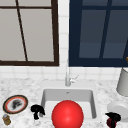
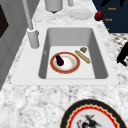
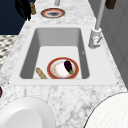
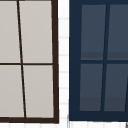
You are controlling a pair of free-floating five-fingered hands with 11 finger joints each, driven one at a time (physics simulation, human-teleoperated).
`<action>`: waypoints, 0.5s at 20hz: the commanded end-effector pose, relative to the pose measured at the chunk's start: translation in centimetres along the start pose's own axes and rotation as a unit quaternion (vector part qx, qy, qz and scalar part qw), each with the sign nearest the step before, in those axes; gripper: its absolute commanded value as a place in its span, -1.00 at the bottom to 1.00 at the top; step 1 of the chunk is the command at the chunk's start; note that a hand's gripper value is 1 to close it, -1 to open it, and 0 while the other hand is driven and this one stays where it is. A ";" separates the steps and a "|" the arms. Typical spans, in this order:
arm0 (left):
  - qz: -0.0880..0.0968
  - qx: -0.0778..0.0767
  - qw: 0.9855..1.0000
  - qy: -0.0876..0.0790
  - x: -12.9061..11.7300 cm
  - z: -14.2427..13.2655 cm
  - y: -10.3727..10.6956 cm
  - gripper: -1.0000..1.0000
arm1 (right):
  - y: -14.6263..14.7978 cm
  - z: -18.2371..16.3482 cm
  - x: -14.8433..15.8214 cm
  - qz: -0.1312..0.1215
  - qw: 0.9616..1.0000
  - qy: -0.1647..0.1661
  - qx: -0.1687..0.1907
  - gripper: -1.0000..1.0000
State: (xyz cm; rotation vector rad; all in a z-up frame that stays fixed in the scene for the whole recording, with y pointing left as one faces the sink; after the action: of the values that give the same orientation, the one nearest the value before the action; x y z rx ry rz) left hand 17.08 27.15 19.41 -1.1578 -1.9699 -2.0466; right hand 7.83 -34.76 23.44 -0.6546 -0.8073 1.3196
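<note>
— Red round shape [image 1: 67, 114] nearest camera, over sink [image 1: 94, 102]. Where's the fruit?
— Dark-red fruit [image 1: 109, 123] on counter [image 1: 25, 86], rt of sink, just under right hand [image 1: 113, 116]. Round, no long axis. Whether it's gripped: can't tell.
— Left hand [image 1: 37, 110]?
— Well apart, by patterned plate [image 1: 15, 104]; its state can't be told either. No legible writing.
</note>
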 end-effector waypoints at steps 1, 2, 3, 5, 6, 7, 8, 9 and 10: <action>0.000 0.000 1.000 0.000 0.0 0.0 0.0 0.00 | 0.9 -2.1 -1.6 0.018 0.999 -0.025 0.004 -1.00; 0.000 0.000 1.000 0.000 0.0 0.0 0.0 0.00 | 1.1 -2.7 -2.0 0.018 0.999 -0.030 0.005 -1.00; 0.000 0.000 1.000 0.000 0.0 0.0 0.0 0.00 | 1.3 -3.4 -2.2 0.017 0.999 -0.034 0.005 -1.00; 0.000 0.000 1.000 0.000 0.0 0.0 0.0 0.00 | 1.8 -4.8 -2.8 0.016 0.999 -0.040 0.005 -1.00; 0.000 0.000 1.000 0.000 0.0 0.0 0.0 0.00 | 2.0 -5.5 -3.1 0.015 0.999 -0.042 0.006 -1.00; 0.000 0.000 1.000 0.000 0.0 0.0 0.0 0.00 | 2.3 -6.2 -3.3 0.015 0.999 -0.044 0.006 -1.00; 0.000 0.000 1.000 0.000 0.0 0.0 0.0 0.00 | 2.6 -6.9 -3.6 0.014 0.999 -0.046 0.008 -1.00; 0.000 0.000 1.000 0.000 0.0 0.0 0.0 0.00 | 2.8 -7.6 -3.9 0.014 0.999 -0.047 0.008 -1.00; 0.000 0.000 1.000 0.000 0.0 0.0 0.0 0.00 | 3.1 -8.5 -4.2 0.014 0.999 -0.049 0.010 -1.00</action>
State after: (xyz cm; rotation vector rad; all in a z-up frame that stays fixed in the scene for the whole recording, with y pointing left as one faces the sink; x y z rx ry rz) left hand 17.08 27.15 19.41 -1.1578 -1.9699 -2.0466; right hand 11.49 -37.57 17.36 -0.6136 -0.8523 1.3418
